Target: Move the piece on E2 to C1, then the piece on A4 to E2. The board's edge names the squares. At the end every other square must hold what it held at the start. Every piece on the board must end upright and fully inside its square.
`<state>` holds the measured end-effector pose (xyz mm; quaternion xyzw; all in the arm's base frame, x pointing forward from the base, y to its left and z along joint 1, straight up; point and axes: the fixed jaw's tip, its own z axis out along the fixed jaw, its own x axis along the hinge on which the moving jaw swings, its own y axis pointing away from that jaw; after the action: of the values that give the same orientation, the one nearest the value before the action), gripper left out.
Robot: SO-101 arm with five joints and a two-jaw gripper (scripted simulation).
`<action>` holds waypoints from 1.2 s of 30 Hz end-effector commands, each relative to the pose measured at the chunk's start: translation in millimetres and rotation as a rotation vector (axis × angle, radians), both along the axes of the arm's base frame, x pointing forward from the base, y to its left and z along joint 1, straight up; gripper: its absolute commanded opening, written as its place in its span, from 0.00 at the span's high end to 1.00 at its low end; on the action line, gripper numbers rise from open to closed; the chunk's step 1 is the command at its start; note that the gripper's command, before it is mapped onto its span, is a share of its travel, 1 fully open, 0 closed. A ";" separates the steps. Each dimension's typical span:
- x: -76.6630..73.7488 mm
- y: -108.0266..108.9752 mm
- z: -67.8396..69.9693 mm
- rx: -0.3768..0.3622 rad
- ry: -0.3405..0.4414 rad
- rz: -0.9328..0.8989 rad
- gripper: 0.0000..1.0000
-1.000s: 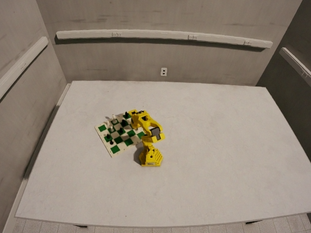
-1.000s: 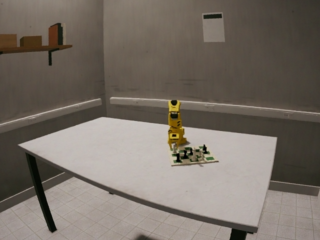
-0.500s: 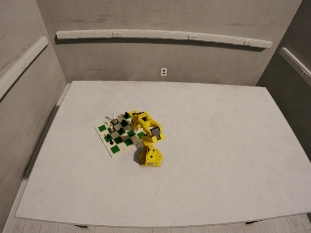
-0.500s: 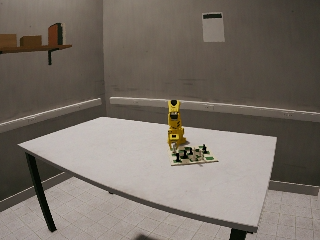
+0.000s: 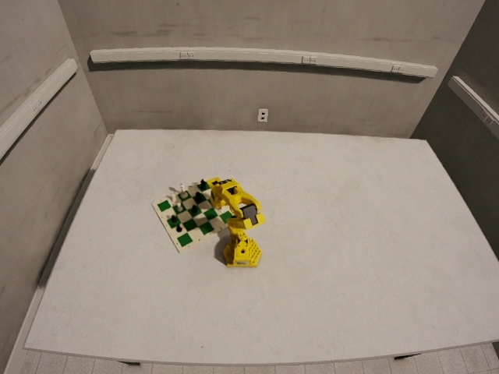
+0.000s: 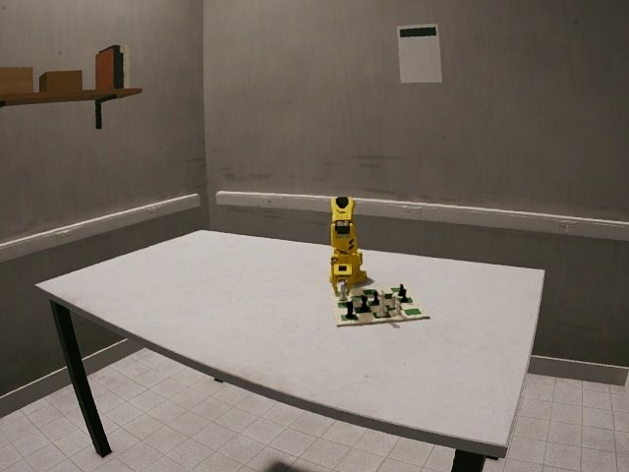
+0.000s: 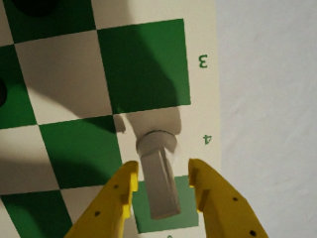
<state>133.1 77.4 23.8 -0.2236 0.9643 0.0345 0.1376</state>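
A white chess piece [image 7: 159,184] [image 6: 343,291] stands upright on the light edge square of row 4, next to the board's printed "4" [image 7: 207,140]. My yellow gripper [image 7: 163,169] [image 6: 344,287] hangs low over it, with one finger on each side of the piece's upper part. A small gap shows on both sides, so the fingers stand narrowly open and do not grip. In the top view the arm [image 5: 231,197] covers the gripper and this piece. The green and white board [image 5: 182,245] [image 6: 355,322] [image 7: 74,89] lies in front of the arm's base [image 5: 242,253].
Several black pieces [image 5: 194,209] [image 5: 174,220] [image 6: 349,308] [image 7: 35,5] and white pieces [image 5: 183,187] [image 6: 381,310] stand on other squares, none close to the fingers. The bare table [image 7: 267,99] begins just beyond the board's numbered edge.
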 end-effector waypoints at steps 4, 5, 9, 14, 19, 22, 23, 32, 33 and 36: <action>-0.2 -0.2 1.2 -0.004 0.004 0.008 0.87; 0.0 -0.1 1.6 -0.004 0.004 0.009 0.87; 0.1 0.1 1.9 -0.004 0.004 0.009 0.87; 0.1 0.1 2.0 -0.004 0.004 0.009 0.87; 0.5 -0.6 1.9 -0.005 0.003 0.009 0.87; 0.9 -1.5 1.9 -0.007 0.003 0.008 0.87; 0.9 -1.5 1.9 -0.007 0.003 0.008 0.87; 1.4 -2.2 2.0 -0.008 0.002 0.008 0.87; 1.6 -2.2 2.2 -0.008 0.002 0.007 0.87; 2.8 -2.2 3.3 -0.008 0.002 0.004 0.87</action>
<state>133.9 75.9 25.0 -0.2262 0.9639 0.0324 0.1367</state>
